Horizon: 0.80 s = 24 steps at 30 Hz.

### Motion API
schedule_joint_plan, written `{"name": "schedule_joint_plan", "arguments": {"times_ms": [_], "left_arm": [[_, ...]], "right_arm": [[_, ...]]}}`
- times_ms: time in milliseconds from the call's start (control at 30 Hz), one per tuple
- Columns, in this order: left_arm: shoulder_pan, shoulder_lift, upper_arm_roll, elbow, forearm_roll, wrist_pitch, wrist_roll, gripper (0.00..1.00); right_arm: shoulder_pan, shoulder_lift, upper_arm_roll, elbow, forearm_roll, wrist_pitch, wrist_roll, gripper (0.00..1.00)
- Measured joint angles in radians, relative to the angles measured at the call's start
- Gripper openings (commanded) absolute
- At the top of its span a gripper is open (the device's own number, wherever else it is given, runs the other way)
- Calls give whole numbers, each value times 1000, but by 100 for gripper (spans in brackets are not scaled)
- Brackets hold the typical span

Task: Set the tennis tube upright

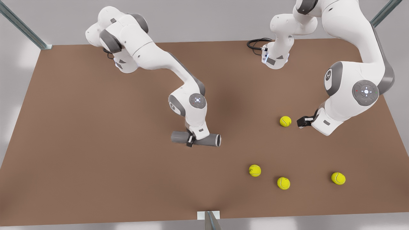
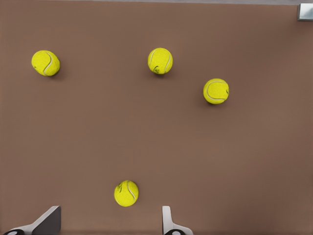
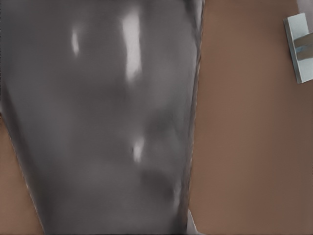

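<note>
Front view, item one: dark grey hollow cylindrical tennis tube [image 1: 204, 139] with a lighter silvery rim, held on its side in the air above the middle of the brown tabletop [image 1: 80, 153], its open rimmed end toward the front view's right. Not yet upright.

Item two: right gripper [image 1: 191, 140], on the white arm reaching in from the far left corner, straddling the tube about mid-length. Its dark fingers [image 1: 190, 141] are pinching the tube across its width. The right wrist view shows the grey glossy wall [image 3: 107, 122] of the tube right under the camera.

Item three: left gripper [image 1: 303, 121], on the arm at the front view's right, waiting just beside one small yellow tennis ball [image 1: 285, 121]; fingers spread, holding nothing. In the left wrist view the two finger tips [image 2: 168, 220] stand apart with that ball [image 2: 126, 193] just beyond them.

Item four: three more yellow balls [image 1: 283, 183] scattered toward the near right part of the tabletop, well apart from the tube.

Handling, as judged: the tube looks light, stiff and smooth, so likely slippery. A hold across the middle suits lifting; tipping it upright may let it pivot or slide between the fingers, and the open end may flex if squeezed there.
</note>
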Motion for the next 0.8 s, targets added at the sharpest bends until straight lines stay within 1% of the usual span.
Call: {"name": "schedule_joint_plan", "arguments": {"times_ms": [233, 600, 633, 667, 700, 800], "left_arm": [[0, 2, 0, 0, 0, 1, -7, 100], [-1, 8, 0, 0, 0, 2, -14, 100], [-1, 8, 0, 0, 0, 2, -15, 100], [-1, 8, 0, 0, 0, 1, -15, 100], [-1, 8, 0, 0, 0, 1, -16, 100], [-1, 8, 0, 0, 0, 1, -17, 100]], "right_arm": [[100, 74, 0, 38, -21, 69, -141, 68], [124, 185, -5, 86, 73, 138, -208, 68], [126, 189, -5, 88, 76, 144, -211, 74], [126, 191, -5, 90, 76, 149, -212, 90], [127, 192, -5, 92, 75, 153, -212, 100], [126, 193, -5, 92, 76, 163, -215, 100]]}}
